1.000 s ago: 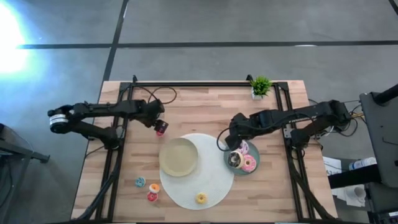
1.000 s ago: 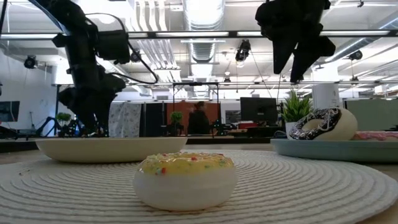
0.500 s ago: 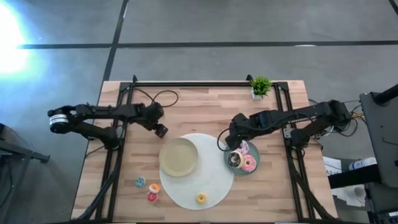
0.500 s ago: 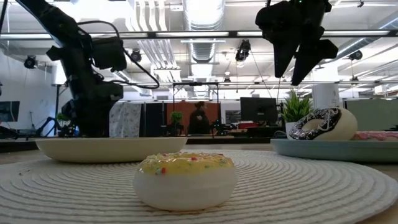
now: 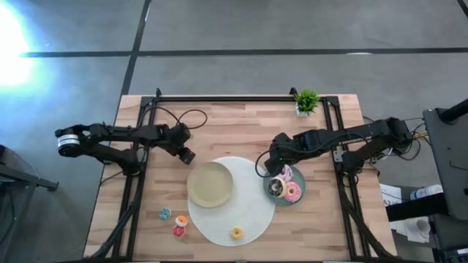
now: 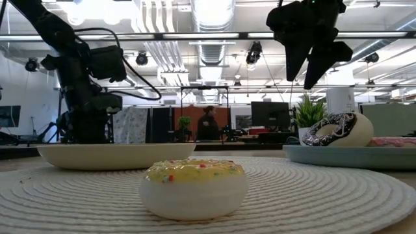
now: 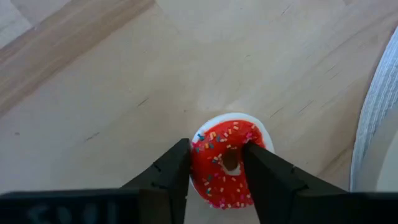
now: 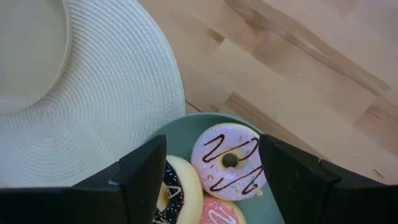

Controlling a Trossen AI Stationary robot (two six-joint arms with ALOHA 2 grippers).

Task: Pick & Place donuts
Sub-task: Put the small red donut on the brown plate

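Left gripper (image 7: 216, 163): over the bare wood of the table (image 5: 241, 124), left of the white mat (image 5: 252, 212). Its two fingers are closing on a red donut (image 7: 225, 163) with coloured sprinkles and a white underside; one finger sits on the outer edge and the other across the ring near its hole.

Right gripper (image 8: 211, 165): hangs above the teal plate (image 5: 298, 181) at the mat's right edge, fingers spread wide and holding nothing.

Teal plate contents: lilac donut (image 8: 229, 160) with dark zigzag icing, seen between the open fingers; chocolate donut (image 5: 276, 188); pink donut (image 5: 292, 193). The three lie close together on the plate.

White mat: carries a beige plate (image 5: 210, 183) on its left part and a yellow donut (image 5: 236, 232) near its front edge. In the low view the yellow donut (image 6: 194, 185) lies nearest the camera, with the beige plate behind to the left.

Loose on the wood, front left of the mat: blue donut (image 5: 165, 213), orange donut (image 5: 181, 220), and a second red donut (image 5: 178, 231), set near one another.

Back edge of the table: small potted plant (image 5: 306, 101).
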